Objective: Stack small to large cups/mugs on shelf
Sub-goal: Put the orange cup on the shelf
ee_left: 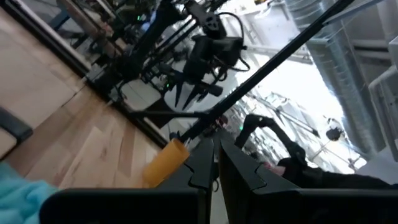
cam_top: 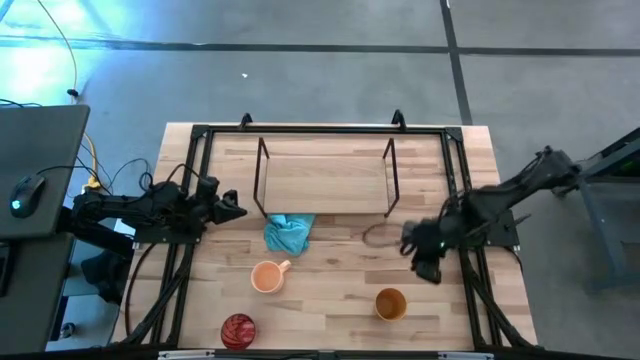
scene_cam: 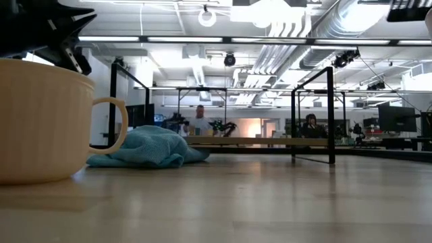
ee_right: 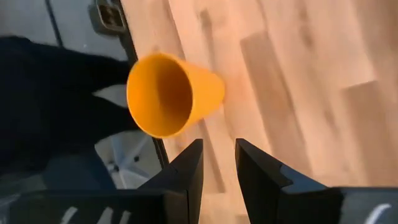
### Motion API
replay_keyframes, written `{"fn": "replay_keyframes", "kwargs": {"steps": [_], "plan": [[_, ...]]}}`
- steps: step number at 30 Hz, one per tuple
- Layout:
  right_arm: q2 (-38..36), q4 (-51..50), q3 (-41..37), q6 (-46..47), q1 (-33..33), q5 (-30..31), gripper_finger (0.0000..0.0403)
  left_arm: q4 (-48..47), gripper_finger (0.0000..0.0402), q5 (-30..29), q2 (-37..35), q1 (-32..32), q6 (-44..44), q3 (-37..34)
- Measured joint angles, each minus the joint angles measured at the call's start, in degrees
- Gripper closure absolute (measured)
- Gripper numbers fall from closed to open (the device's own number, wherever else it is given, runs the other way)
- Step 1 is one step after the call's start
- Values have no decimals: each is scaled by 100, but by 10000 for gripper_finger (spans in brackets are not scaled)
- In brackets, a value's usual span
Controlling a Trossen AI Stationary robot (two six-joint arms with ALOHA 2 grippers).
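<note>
The shelf (cam_top: 325, 180) is standing at the far middle of the table (cam_top: 330, 320), its wood board lying bare inside the thin black wire frame. A teal cloth (cam_top: 289, 233) is lying crumpled just in front of the shelf's left end, touching its near edge in the high view.

The light orange mug (cam_top: 266, 276) is sitting upright near the cloth on its near side, its handle pointing to the far right. In the low view the mug (scene_cam: 42, 121) is filling the left side, with the cloth (scene_cam: 147, 148) behind it. The red patterned cup (cam_top: 238, 330) is standing at the near edge of the table, left of centre. The amber tumbler (cam_top: 390, 303) is standing upright on the near right part of the table, apart from the other two vessels.

The right gripper (cam_top: 428, 262) is hovering just beyond the tumbler, on its far right, touching nothing. Its wrist view is showing the tumbler (ee_right: 174, 93) just past its two fingers (ee_right: 189, 168), which are parted by a narrow gap and holding nothing.

The left gripper (cam_top: 233, 207) is waiting at the left side of the table, beside the shelf's left end. In its wrist view the fingers (ee_left: 239, 165) are pressed together, clenched on nothing, with the tumbler (ee_left: 165, 162) far across the table
</note>
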Motion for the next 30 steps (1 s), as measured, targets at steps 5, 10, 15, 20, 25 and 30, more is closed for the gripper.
{"fn": "replay_keyframes", "kwargs": {"steps": [5, 10, 15, 20, 25, 30], "plan": [[327, 932, -2, 753, 406, 160, 320, -240, 387, 234, 2, -1, -150, 0], [435, 1135, -2, 1580, 811, 935, 320, -360, 387, 333, 2, -2, -156, 0], [653, 992, -2, 2025, 1210, 1550, 320, -491, 387, 331, 2, -2, -137, 0], [1075, 1277, -2, 2080, 1445, 1617, 313, -610, 387, 384, 2, 0, -135, 0], [1263, 1383, -2, 2364, 1507, 1610, 275, -669, 387, 621, 1, -1, -135, 0], [1245, 1277, -2, 2624, 1504, 1664, 245, -671, 387, 679, 0, -2, -135, 0]]}}
